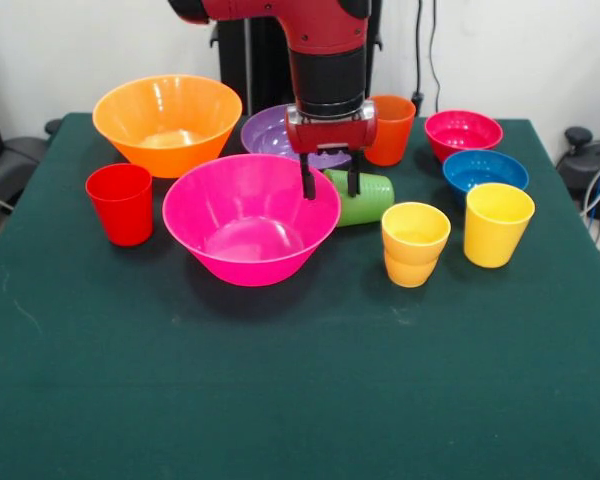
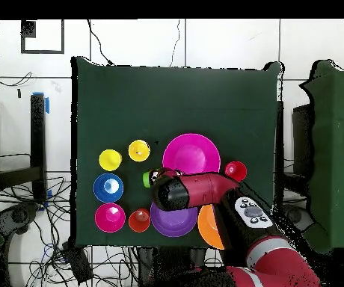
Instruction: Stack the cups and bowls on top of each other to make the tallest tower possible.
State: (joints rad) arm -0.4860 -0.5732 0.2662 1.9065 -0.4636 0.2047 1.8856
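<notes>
On the dark green worktop [image 1: 280, 400] the cups and bowls all stand apart, nothing stacked. The hot pink bowl [image 1: 250, 218], large, glossy and flared, sits upright near the middle. Behind it to the left is the orange bowl [image 1: 167, 122], the same flared shape, and to the right of that the purple bowl [image 1: 268, 131], largely hidden by the arm. The red cup [image 1: 121, 203] stands upright at the left, just beside the pink bowl's rim.

The green cup [image 1: 365, 196] lies on its side, just to the right of the pink bowl, its mouth facing left. The claw [image 1: 330, 183] hangs over the open end of that cup, its two black fingers [image 1: 307, 180] parted, one by the pink bowl's rim and the other at the green cup; it grips nothing that can be seen. In the overhead view the arm covers most of the cup, and only a green end shows beside the claw [image 2: 154, 178].

Behind the green cup stands the orange cup [image 1: 391, 128], upright. At the far right are the small crimson-pink bowl [image 1: 463, 133] and, in front of it, the small blue bowl [image 1: 485, 171]. Two yellow cups stand upright nearer the front: one yellow cup [image 1: 414, 243] right of the green one, the other yellow cup [image 1: 497, 223] just in front of the blue bowl.
</notes>
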